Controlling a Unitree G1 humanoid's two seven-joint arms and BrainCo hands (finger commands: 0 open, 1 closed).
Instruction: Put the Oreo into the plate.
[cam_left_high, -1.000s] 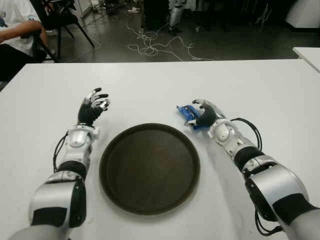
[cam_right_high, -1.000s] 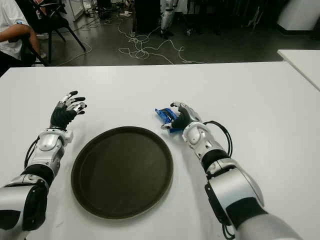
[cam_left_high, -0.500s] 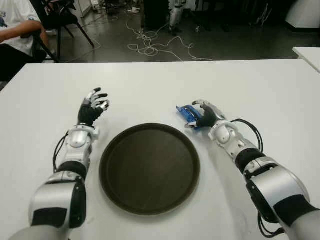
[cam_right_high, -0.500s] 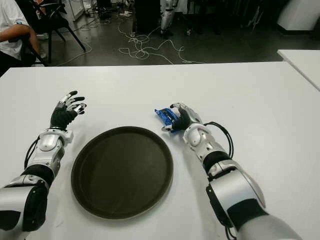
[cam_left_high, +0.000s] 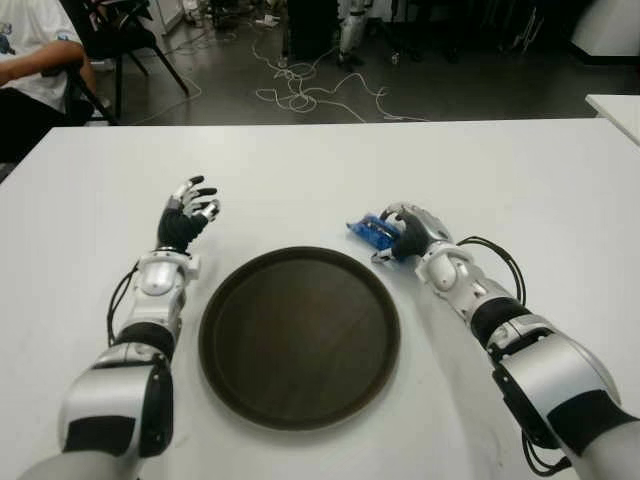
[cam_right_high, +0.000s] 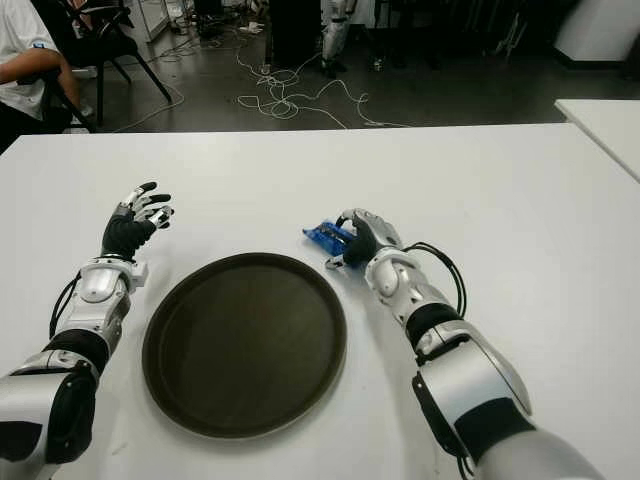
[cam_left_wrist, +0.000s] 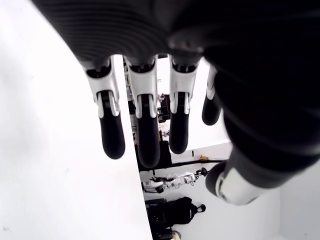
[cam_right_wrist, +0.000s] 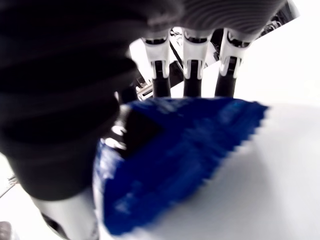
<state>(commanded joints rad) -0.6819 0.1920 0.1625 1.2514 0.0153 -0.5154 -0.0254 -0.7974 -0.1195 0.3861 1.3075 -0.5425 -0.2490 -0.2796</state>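
Note:
The blue Oreo packet (cam_left_high: 372, 233) is at the upper right of the round dark plate (cam_left_high: 299, 335) on the white table, just off its rim. My right hand (cam_left_high: 403, 232) is curled around the packet, with thumb and fingers closed on it in the right wrist view (cam_right_wrist: 185, 160). My left hand (cam_left_high: 187, 215) shows to the left of the plate, raised, with its fingers (cam_left_wrist: 142, 130) spread and nothing in them.
The white table (cam_left_high: 300, 170) stretches far behind the plate. A person's arm (cam_left_high: 35, 55) and a chair show beyond the far left corner. Cables lie on the floor (cam_left_high: 300, 90) behind the table. Another white table edge (cam_left_high: 615, 105) is at the far right.
My right hand has closed more tightly on the Oreo packet and shifted it slightly left, toward the plate. My left hand has not moved.

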